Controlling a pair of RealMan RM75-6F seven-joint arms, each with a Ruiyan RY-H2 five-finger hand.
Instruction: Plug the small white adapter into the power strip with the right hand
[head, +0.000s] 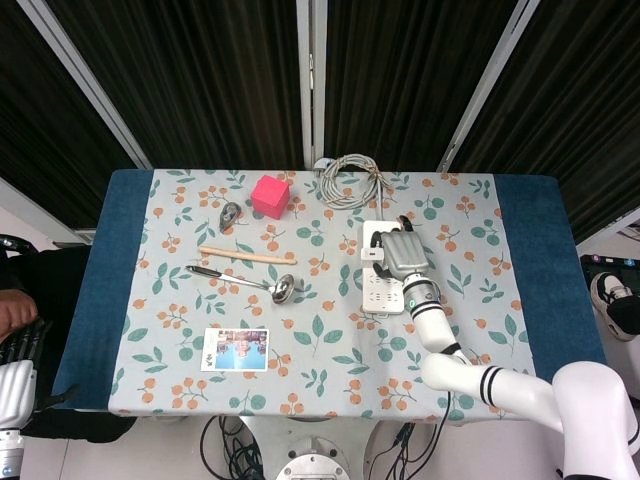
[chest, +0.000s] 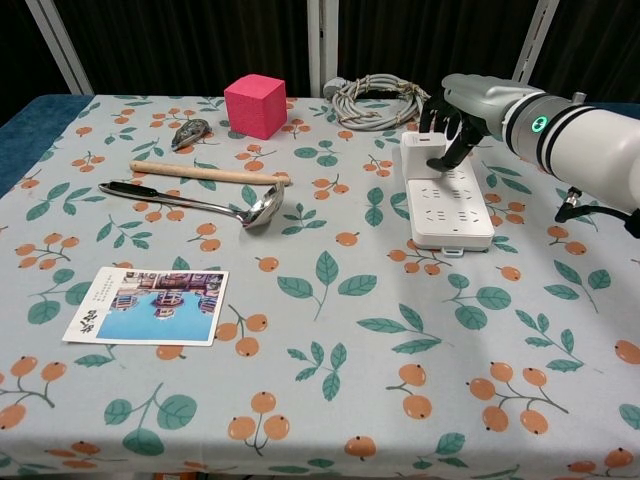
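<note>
The right hand (chest: 447, 127) curls over the far end of the strip (chest: 446, 203), fingers around the adapter (chest: 437, 157) there, most of it in view, but whether they grip it I cannot tell; the left hand (head: 14, 385) is cut off.

Adapter (chest: 433, 148) mostly visible at right robot hand (chest: 447, 122).

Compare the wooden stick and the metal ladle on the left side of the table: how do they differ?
The wooden stick is pale tan and straight, with no head; the metal ladle is shiny, with a dark handle end and a round bowl at its right end. The stick lies farther from the robot, the ladle nearer. Both lie flat, roughly parallel, untouched by either hand.
</note>
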